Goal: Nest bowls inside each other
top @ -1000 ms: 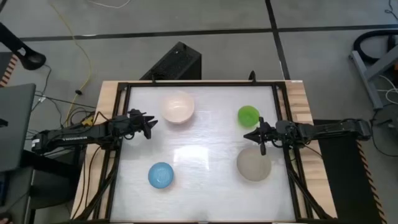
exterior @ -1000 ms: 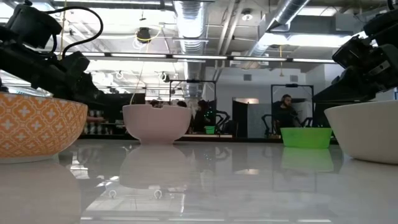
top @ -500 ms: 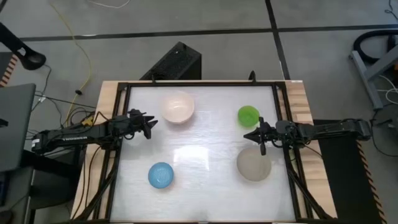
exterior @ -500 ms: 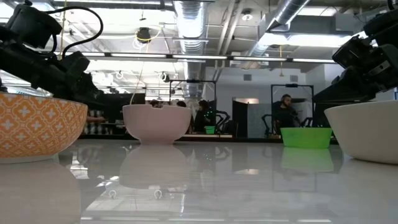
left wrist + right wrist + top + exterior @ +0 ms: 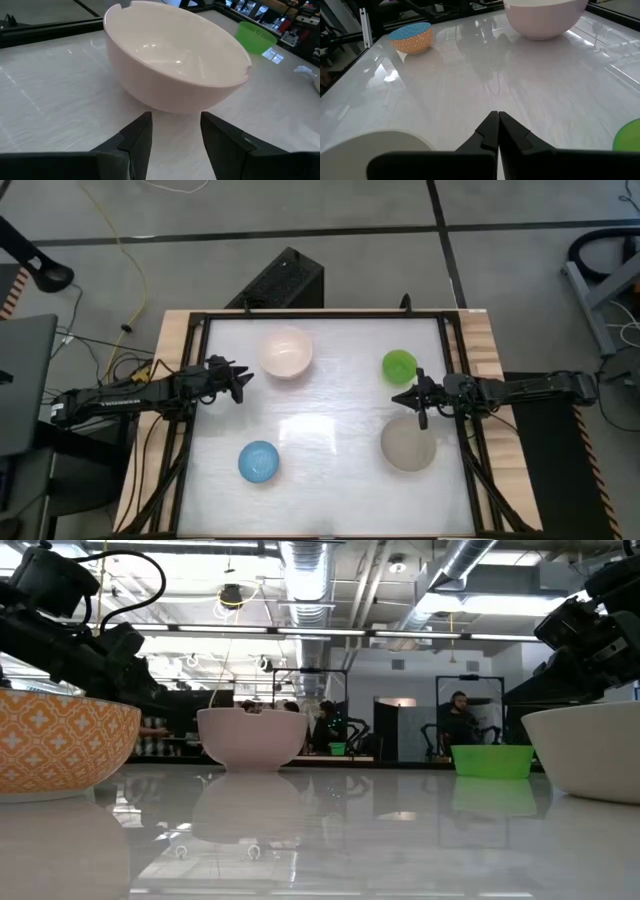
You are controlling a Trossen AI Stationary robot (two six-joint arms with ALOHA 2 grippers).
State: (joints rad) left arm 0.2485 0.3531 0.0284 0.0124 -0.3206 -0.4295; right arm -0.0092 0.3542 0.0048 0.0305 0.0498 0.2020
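Note:
Four bowls stand upright and apart on the white table, each on its base. The cream-white bowl (image 5: pixel 286 352) is far left, the small green bowl (image 5: pixel 399 365) far right, the grey-beige bowl (image 5: pixel 408 445) near right. The light blue bowl (image 5: pixel 259 462), orange-patterned on its outside (image 5: pixel 60 740), is near left. My left gripper (image 5: pixel 242 383) hovers at the left side, open, pointing at the cream-white bowl (image 5: pixel 175 55) just ahead of its fingers (image 5: pixel 142 137). My right gripper (image 5: pixel 400 398) is shut and empty, between the green and grey-beige bowls (image 5: pixel 375 142).
A black frame (image 5: pixel 320 313) borders the table, with wooden strips (image 5: pixel 170 330) outside it at left and right. The middle of the table (image 5: pixel 325 415) between the bowls is bare. People and equipment show in the room beyond the far edge (image 5: pixel 460 725).

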